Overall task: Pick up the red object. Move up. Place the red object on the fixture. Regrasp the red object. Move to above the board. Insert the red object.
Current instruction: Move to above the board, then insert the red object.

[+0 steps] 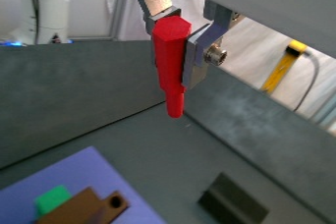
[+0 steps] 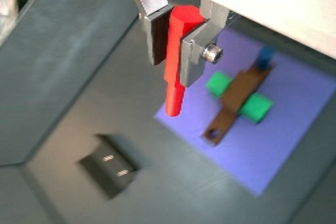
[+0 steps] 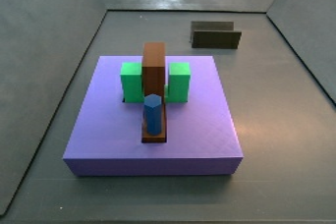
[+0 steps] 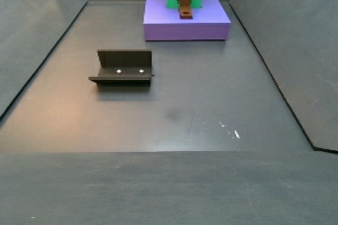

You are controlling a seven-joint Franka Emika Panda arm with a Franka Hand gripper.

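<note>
One red object (image 1: 171,66) is present, held in the single gripper (image 1: 179,39). One board (image 3: 155,130) lies on the floor, carrying two green blocks (image 3: 133,82), one brown upright (image 3: 155,71) and one blue hexagonal peg (image 3: 152,113). One fixture (image 4: 123,68) stands on the floor, well apart from the board.

The gripper appears only in the wrist views; neither side view shows it or the red object. Its flat silver fingers (image 1: 203,49) are closed on the upper part of the red object, one plate on each side. The lower part of the piece hangs free below the fingertips, clear of the floor. In a wrist view the red object (image 2: 178,59) hangs over dark floor just beside the board's edge (image 2: 282,130), with the green blocks and the brown upright (image 2: 237,105) at roughly 3 o'clock from its lower tip and the fixture (image 2: 109,167) at roughly 7 o'clock.

The red object is a bright red elongated piece. Its upper section is wider and blocky with a slanted top face; its lower section narrows to a slim stem with a rounded end. The surface is uniform in colour with no markings.

In a side view, the board is a purple square slab, with the green blocks flanking the brown upright at 9 and 3 o'clock and the blue peg in front of it at 6 o'clock. The fixture (image 3: 215,35) stands at about 1 o'clock from the board. In the side view that shows the fixture nearer, it is a dark, open-topped holder with raised walls, at about 7 o'clock from the board (image 4: 187,19).
</note>
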